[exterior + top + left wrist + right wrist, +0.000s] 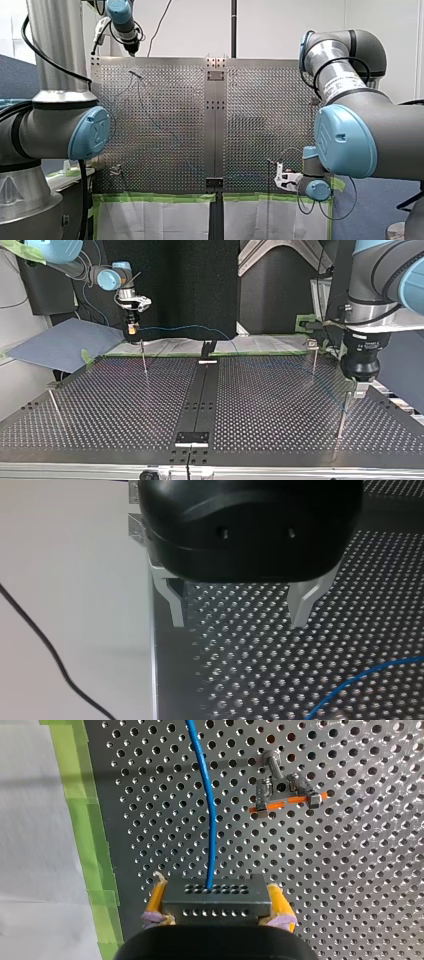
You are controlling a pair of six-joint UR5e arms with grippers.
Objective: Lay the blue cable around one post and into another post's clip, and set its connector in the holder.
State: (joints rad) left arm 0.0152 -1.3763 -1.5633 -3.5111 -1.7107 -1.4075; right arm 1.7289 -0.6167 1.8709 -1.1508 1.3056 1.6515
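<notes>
While my right tool [216, 889] clamps its yellow pads [157, 895] on the two ends of the dark grey connector [215, 901], the blue cable [209, 810] leaves the connector's front face and runs straight ahead over the perforated worktop [350, 870] in the right wrist view. Ahead and off to one side stands a post [274, 767] whose clip [285, 795] carries an orange strip; the cable passes beside the clip, apart from it. Green tape [80, 820] edges the worktop.

In the left wrist view my left tool [239, 612] hangs with its metal fingers [172, 602] spread wide and nothing between them, over the worktop's edge. A curve of the cable lies on the holes ahead of them.

In the top view my right tool holds the connector above the far edge at the view's left, over a thin post [144, 357], and the cable runs from it through the air toward the middle. My left tool stands at the view's right, just above another post [343, 415].

In the front view the cable is only faintly traceable.
</notes>
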